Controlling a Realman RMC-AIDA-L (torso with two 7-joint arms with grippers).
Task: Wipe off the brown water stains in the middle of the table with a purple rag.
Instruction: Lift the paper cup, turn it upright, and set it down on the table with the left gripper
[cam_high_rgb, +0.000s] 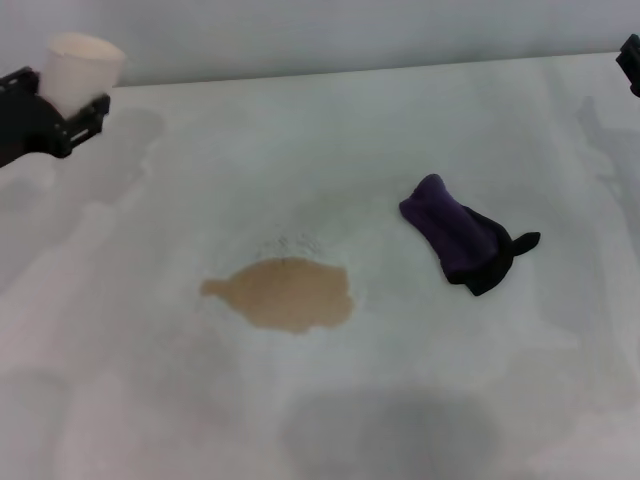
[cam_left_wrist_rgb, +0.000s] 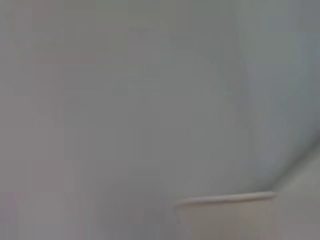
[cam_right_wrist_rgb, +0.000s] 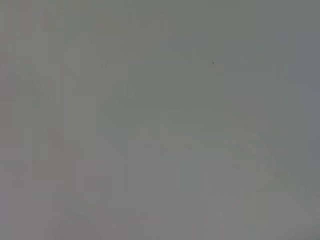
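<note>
The brown water stains (cam_high_rgb: 285, 294) form one tan blotch with a small lobe, lying in the middle of the off-white table (cam_high_rgb: 330, 130). The purple rag (cam_high_rgb: 462, 236) lies bunched to the right of the blotch, its black corner pointing right. My left gripper (cam_high_rgb: 70, 105) is at the far left near the table's back edge, shut on a cream paper cup (cam_high_rgb: 82, 66), held upright. The cup's rim also shows in the left wrist view (cam_left_wrist_rgb: 225, 200). My right gripper (cam_high_rgb: 630, 60) barely shows at the far right edge, well away from the rag.
A grey wall (cam_high_rgb: 350, 30) runs behind the table's back edge. Grey shadow patches lie on the table at the left, right and front. The right wrist view shows only a plain grey surface.
</note>
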